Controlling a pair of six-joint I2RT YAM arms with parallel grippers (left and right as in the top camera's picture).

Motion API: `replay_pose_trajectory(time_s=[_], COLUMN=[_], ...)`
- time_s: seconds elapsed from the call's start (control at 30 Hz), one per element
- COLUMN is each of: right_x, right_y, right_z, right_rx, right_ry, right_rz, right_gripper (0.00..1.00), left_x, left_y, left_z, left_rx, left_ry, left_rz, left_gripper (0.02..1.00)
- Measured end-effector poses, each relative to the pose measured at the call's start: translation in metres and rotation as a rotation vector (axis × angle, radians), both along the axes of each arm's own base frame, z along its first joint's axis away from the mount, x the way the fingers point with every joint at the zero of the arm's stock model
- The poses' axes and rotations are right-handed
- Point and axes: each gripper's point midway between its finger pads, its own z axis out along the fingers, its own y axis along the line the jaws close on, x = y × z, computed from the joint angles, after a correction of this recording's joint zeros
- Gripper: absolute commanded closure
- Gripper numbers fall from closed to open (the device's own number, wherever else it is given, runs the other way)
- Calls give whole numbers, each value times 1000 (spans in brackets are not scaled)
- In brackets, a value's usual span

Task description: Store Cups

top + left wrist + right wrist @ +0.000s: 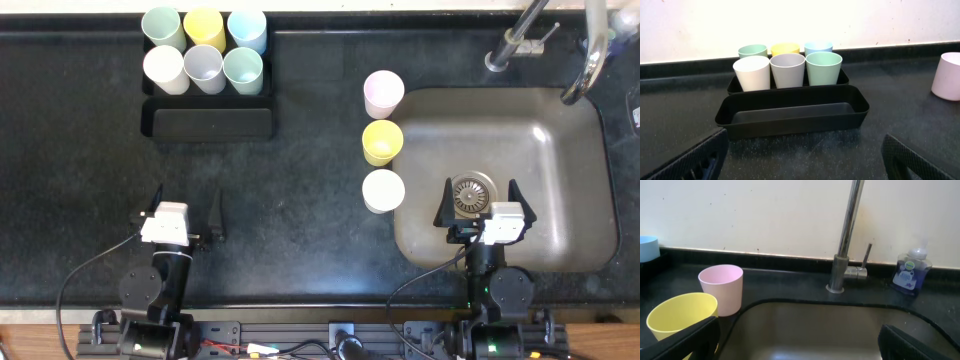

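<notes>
Dark speckled surface (300,180). Three smooth, tapered cups stand upright, mouths up, in a near-far row beside the steel sink's (570,150) left rim: pink cup (383,92) farthest, yellow cup (382,141), white cup (383,190) nearest. Far left, six pastel cups (205,66) fill a black tray (733,84). Empty oblong tray (210,124) sits just nearer, long axis left-right. Left gripper (187,210) and right gripper (482,203) are spread wide, grasping nothing.

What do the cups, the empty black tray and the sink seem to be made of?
Cups: likely matte plastic; thin, evenly pastel walls. Empty black tray: probably plastic; rounded moulded corners, slight sheen. Sink: apparently brushed steel; grey, soft reflections.
</notes>
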Motion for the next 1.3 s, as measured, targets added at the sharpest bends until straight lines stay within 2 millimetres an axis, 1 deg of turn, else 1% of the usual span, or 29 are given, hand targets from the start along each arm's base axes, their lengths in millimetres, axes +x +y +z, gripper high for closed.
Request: replay_pose_trajectory(time_s=[0.03,0.13,0.17,1.3], right_x=[0,0,0,0], right_y=[0,0,0,0], right_z=[0,0,0,0], right_rx=[0,0,0,0], right_ry=[0,0,0,0], right_rz=[0,0,0,0], right_gripper=[3,5,5,7], left_x=[0,1,1,1], left_y=[1,22,25,25], left_z=[0,0,0,0], left_rx=[0,0,0,0], left_ry=[0,0,0,0], left_rz=[6,88,100,101], left_gripper=[20,20,20,18])
